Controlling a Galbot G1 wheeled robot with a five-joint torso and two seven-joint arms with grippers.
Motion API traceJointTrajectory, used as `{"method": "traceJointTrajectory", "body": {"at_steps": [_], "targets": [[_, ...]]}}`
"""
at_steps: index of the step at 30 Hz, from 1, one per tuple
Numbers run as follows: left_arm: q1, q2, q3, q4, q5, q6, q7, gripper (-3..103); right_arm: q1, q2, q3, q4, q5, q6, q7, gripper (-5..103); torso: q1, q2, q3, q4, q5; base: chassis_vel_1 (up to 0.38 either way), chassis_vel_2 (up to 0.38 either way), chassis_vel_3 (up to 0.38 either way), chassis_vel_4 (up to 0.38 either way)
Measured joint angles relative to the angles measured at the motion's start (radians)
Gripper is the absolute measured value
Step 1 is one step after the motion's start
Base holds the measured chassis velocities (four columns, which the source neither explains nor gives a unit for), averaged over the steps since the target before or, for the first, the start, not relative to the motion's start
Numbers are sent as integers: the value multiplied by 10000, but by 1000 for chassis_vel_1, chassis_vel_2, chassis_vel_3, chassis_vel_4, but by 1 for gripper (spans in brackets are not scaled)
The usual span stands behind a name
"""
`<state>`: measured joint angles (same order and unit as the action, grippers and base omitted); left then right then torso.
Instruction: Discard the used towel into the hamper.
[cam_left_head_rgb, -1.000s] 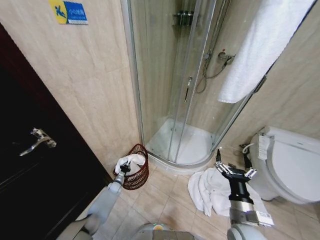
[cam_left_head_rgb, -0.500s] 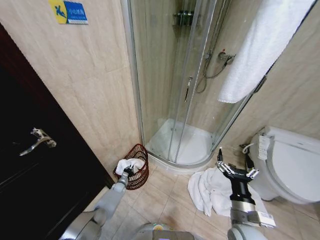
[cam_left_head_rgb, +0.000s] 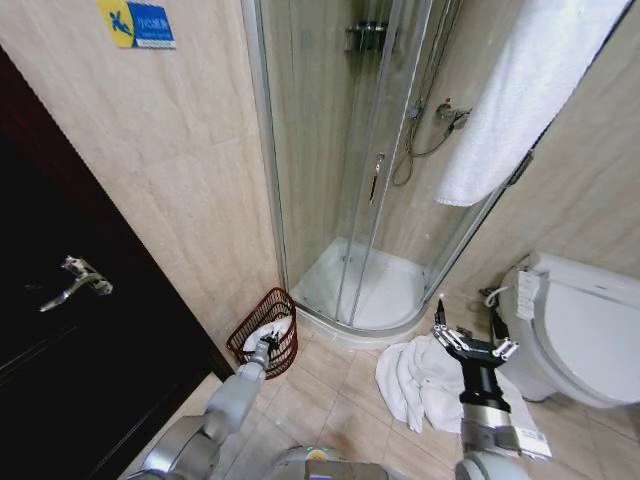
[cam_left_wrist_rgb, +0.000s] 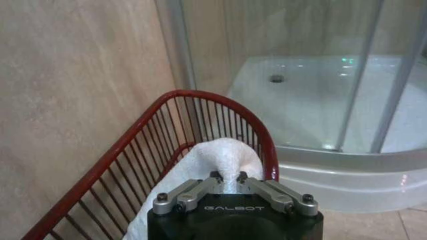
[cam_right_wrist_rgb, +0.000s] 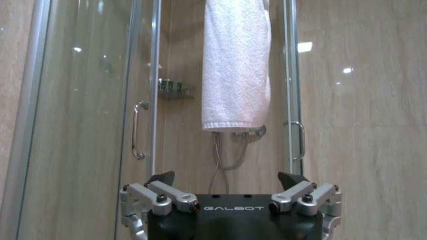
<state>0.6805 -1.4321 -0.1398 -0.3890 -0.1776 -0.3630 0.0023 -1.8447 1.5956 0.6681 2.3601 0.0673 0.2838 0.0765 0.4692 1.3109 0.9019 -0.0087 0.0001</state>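
In the lower left of the head view, the left gripper is seen at the rim of the hamper, which stands on the tiled floor against the beige wall, just beside the curved base of the shower enclosure. The used towel is clenched in this gripper's jaws: in the left wrist view the two fingers are closed on a raised fold of white cloth, at the centre bottom of the frame, and the rest of the towel is draped down on the inner side of the red wire wall. The towel is therefore judged to lie largely within the basket already, held up only by the pinched fold.

The relation that matters for the coming move is a vertical one: the hamper's open mouth lies directly below and slightly ahead of the jaws, so that a release should let the cloth fall inside (though part of it may catch on the rim, which is close to the fold).

The right gripper is held at the lower right of the head view, above a heap of white towels on the floor near the toilet; its fingers are spread wide and nothing is held. The left arm is by far the nearer to the hamper.
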Motion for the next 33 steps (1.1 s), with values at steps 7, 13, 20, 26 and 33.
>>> {"method": "traceJointTrajectory", "body": {"at_steps": [7, 13, 20, 26, 33], "targets": [[-91, -167, -442, 42, 123, 208, -231, 4, -5, -116, 52, -23, 188, 14, 6, 100, 0, 0, 0, -1, 0, 0, 0, 0, 0], [-70, -175, -612, 70, 240, 360, -287, 4, 24, -201, 76, -61, 254, 13, 6, 100, 0, 0, 0, 0, -1, 0, 0, 0, 0], [-9, -117, -702, 13, 511, 784, -520, 26, 93, -159, -58, -116, 199, -26, -43, 100, 0, 0, 0, 0, -1, 0, 0, 0, 0], [82, 99, -552, -278, 452, 958, -474, 53, 109, -143, -164, -81, 149, -114, -194, 100, 0, 0, 0, -1, -1, 0, 0, 0, 0], [504, 410, -281, -893, 291, 364, -216, 75, 147, -147, -262, -81, 40, -169, -203, 100, 0, 0, 0, -1, -1, 0, 0, 0, 0]]}}
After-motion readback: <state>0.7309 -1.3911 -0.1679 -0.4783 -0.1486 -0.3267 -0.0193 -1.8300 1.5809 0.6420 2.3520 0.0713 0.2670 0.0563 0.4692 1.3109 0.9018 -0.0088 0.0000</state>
